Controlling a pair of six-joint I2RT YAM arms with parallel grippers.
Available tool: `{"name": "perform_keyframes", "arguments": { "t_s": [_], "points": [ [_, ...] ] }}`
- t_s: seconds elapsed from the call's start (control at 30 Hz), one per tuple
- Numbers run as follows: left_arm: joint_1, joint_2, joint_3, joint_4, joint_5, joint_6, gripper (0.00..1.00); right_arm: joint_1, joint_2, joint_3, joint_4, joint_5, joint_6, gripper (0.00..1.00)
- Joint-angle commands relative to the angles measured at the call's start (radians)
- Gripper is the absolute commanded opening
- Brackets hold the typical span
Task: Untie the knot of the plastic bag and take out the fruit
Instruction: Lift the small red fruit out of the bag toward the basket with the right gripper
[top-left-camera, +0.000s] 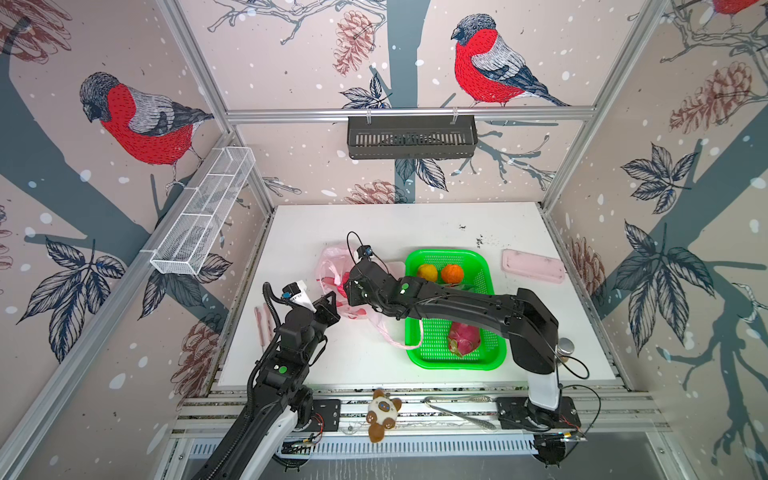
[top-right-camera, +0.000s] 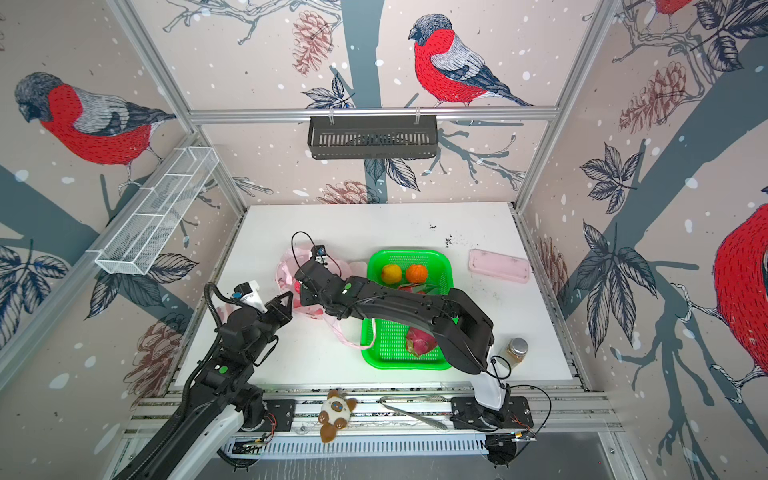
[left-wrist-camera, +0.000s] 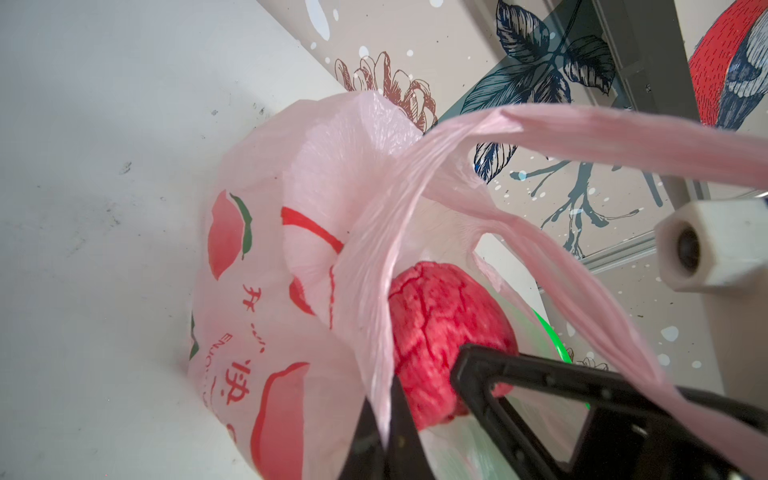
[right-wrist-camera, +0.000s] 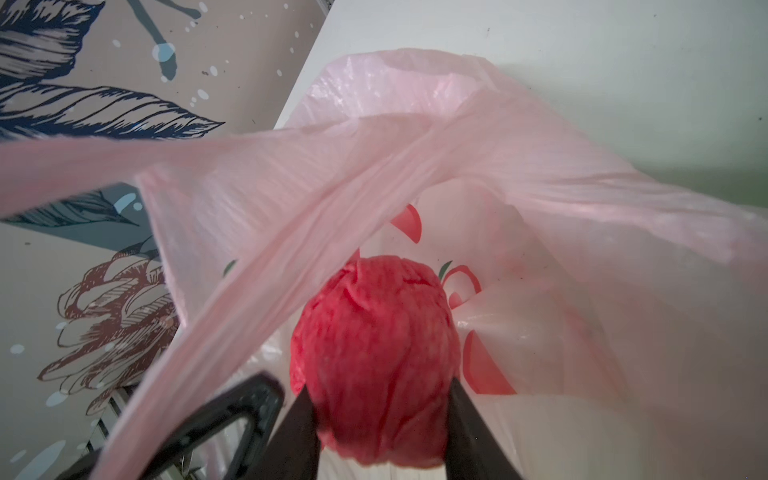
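The plastic bag (top-left-camera: 332, 259) lies slumped on the white table (top-left-camera: 374, 224), just beside the green basket (top-left-camera: 440, 252), and both arms meet at its mouth. The left tool (left-wrist-camera: 384, 401) is closed tight on a fold of the bag's thin film near the rim. I'd say it pinches there to hold the mouth up and open so the other arm can get in. The right tool (right-wrist-camera: 380, 395) reaches across the middle and into that opening, its jaws partway apart and clamped on either side of the red bumpy ball (right-wrist-camera: 374, 332), which sits inside the bag. A loose handle strip (right-wrist-camera: 291, 174) arches over the ball; I see no knot anywhere, so the untying looks done. In the basket sit the yellow ball (top-left-camera: 427, 272), the orange ball (top-left-camera: 452, 274) and a dragon fruit (top-left-camera: 463, 337), with another magenta piece half hidden under the right arm. This ball seems the last one to come out, and the strip overhead could snag it on the way
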Motion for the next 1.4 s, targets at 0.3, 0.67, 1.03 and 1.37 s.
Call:
{"name": "perform_keyframes", "arguments": {
  "t_s": [0.3, 0.67, 1.03, 1.37],
  "points": [
    [0.001, 0.062, 0.033, 0.119, -0.083, 0.066, 0.0, 0.054, -0.166, -0.107, -0.083, 0.002, -0.089, 0.28],
    [0.036, 0.132, 0.044, 0.174, -0.09, 0.11, 0.0, 0.063, -0.368, -0.194, -0.148, 0.107, -0.053, 0.28],
    [0.147, 0.181, 0.114, 0.154, -0.06, 0.189, 0.0, 0.017, -0.538, -0.333, -0.187, 0.236, -0.018, 0.28],
    [0.184, 0.301, 0.147, 0.206, -0.04, 0.187, 0.0, -0.001, -0.633, -0.422, -0.26, 0.295, 0.055, 0.28]
  ]
}}
